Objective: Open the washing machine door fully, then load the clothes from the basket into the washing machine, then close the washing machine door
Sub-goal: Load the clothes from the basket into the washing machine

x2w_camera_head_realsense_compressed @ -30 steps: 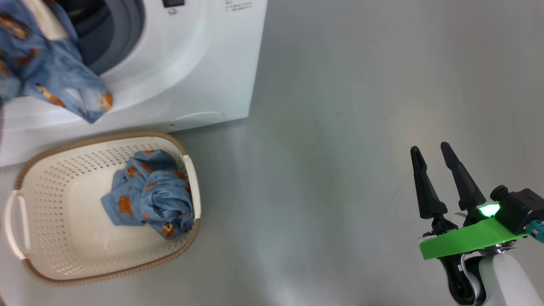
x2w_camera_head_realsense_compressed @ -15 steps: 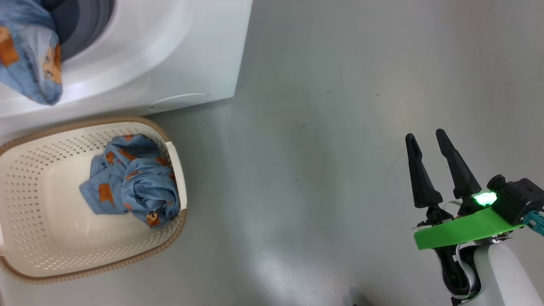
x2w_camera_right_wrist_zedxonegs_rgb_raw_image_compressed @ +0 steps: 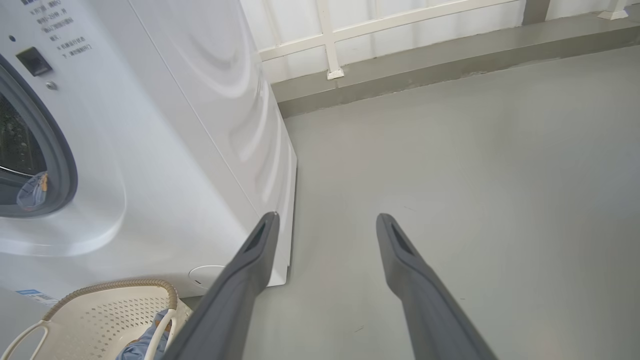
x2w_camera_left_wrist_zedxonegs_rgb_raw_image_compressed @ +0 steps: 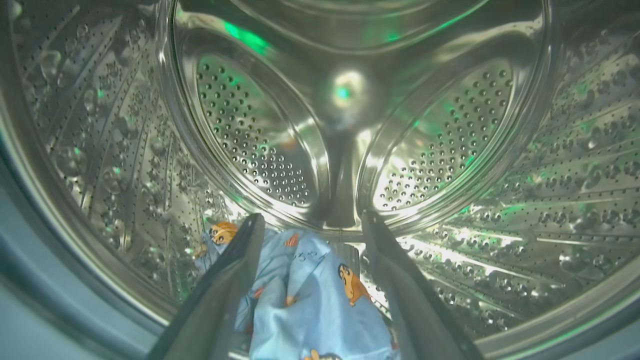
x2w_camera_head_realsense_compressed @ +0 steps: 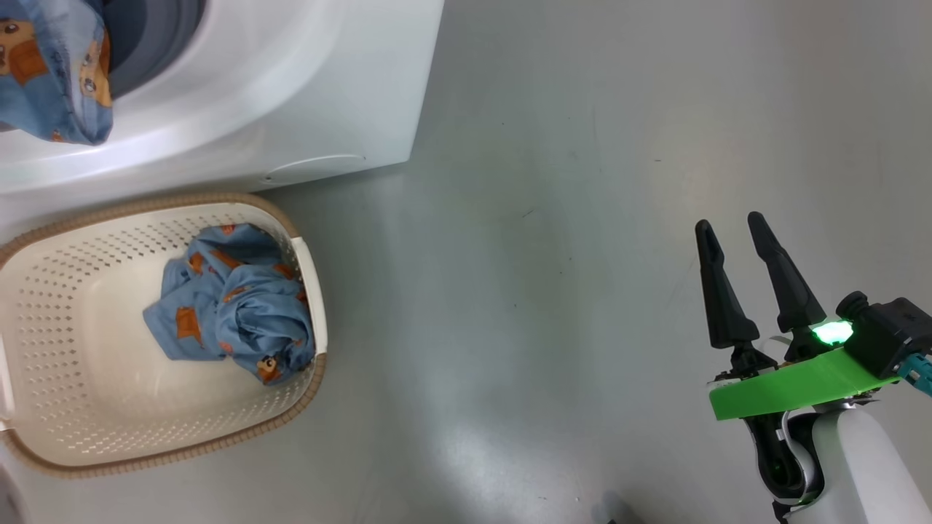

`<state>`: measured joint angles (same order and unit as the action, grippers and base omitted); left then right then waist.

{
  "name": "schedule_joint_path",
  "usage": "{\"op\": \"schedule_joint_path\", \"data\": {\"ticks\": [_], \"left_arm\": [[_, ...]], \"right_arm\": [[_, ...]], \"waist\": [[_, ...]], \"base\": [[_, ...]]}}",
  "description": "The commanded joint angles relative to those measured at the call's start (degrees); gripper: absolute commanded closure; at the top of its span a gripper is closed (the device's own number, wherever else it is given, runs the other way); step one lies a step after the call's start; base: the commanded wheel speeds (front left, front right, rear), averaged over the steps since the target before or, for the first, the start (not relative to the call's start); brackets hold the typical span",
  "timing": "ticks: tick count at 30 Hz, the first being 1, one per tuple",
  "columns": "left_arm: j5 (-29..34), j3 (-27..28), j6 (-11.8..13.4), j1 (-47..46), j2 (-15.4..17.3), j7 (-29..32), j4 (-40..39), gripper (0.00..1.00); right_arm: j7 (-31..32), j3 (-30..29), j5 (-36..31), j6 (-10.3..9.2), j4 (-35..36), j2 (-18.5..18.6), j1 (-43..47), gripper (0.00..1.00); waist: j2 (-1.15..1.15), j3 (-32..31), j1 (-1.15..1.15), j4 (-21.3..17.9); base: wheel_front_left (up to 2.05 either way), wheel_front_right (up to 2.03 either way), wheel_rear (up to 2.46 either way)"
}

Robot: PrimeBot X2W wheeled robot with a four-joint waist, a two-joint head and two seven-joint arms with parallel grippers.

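Clothes (x2w_camera_left_wrist_zedxonegs_rgb_raw_image_compressed: 310, 300) lie in the drum (x2w_camera_left_wrist_zedxonegs_rgb_raw_image_compressed: 450, 125) between the spread-apart fingers (x2w_camera_left_wrist_zedxonegs_rgb_raw_image_compressed: 225, 290) of the left hand (x2w_camera_left_wrist_zedxonegs_rgb_raw_image_compressed: 311, 220).

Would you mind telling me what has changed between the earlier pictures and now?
The head camera shifted, so the whole scene slid. Relative to the washing machine, the hanging garment went up and further into the opening, with less draped over the front. The left end effector is in the drum, fingers apart either side of it. The basket, the second garment in it and the open right end effector stayed put.
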<state>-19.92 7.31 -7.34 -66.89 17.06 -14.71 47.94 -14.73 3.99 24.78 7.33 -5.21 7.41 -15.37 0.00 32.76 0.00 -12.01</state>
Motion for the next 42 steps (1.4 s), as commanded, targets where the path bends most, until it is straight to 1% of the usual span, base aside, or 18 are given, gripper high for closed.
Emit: {"op": "schedule_joint_path", "data": {"ticks": [1,11,18,24,28,30,31,35,42], "left_arm": [[-0.42,0.58,-0.13,1.68,2.46,-0.29,-1.27,0.0],[-1.35,-1.6,-0.14,8.17,-0.37,-0.29,-2.2,0.0],[-1.04,-2.04,-0.14,15.14,-2.81,-0.29,-5.71,0.0],[-0.43,-1.12,-0.14,22.99,-4.79,-0.29,-10.98,0.0],[1.75,-0.86,-0.14,28.6,-5.72,-0.29,-15.33,0.0],[2.55,-0.66,-0.14,31.51,-6.39,-0.29,-17.56,0.0],[2.55,-0.66,-0.14,31.51,-6.39,-0.29,-17.56,0.0],[3.24,0.46,-0.14,37.37,-8.12,-0.29,-22.47,0.0],[4.08,1.96,-0.14,45.92,-10.24,-0.29,-30.12,0.0]], "right_arm": [[-0.27,0.96,-0.33,0.16,1.29,0.46,0.3,0.0],[-0.27,0.5,-0.57,0.16,1.32,1.11,0.68,0.0],[-0.27,0.05,-0.83,0.16,1.54,1.9,1.07,0.0],[-0.27,-0.05,-0.87,0.16,1.4,2.72,1.65,0.0],[-0.27,-0.08,-0.84,0.16,1.3,3.28,1.97,0.0],[-0.27,-0.07,-0.81,0.16,1.24,3.47,2.11,0.0],[-0.27,-0.07,-0.81,0.16,1.24,3.47,2.11,0.0],[-0.27,-0.1,-0.74,0.16,1.09,3.91,2.47,0.0],[-0.27,-0.2,-0.69,0.16,1.07,4.63,3.47,0.0]], "waist": [[0.0,-0.12,0.0,0.2],[0.0,-1.23,0.0,1.95],[0.0,-2.23,0.0,4.07],[0.0,-3.24,0.0,5.73],[0.0,-3.72,0.0,6.74],[0.0,-3.97,0.0,7.05],[0.0,-3.97,0.0,7.05],[0.0,-4.59,0.0,7.55],[0.0,-5.55,0.0,8.18]], "base": [[0.0,0.0,0.0],[0.0,0.0,0.0],[0.0,0.0,0.0],[0.0,0.0,0.0],[0.0,0.0,0.0],[0.0,0.0,0.0],[0.0,0.0,0.0],[0.0,0.0,0.0],[0.0,0.0,0.0]]}}
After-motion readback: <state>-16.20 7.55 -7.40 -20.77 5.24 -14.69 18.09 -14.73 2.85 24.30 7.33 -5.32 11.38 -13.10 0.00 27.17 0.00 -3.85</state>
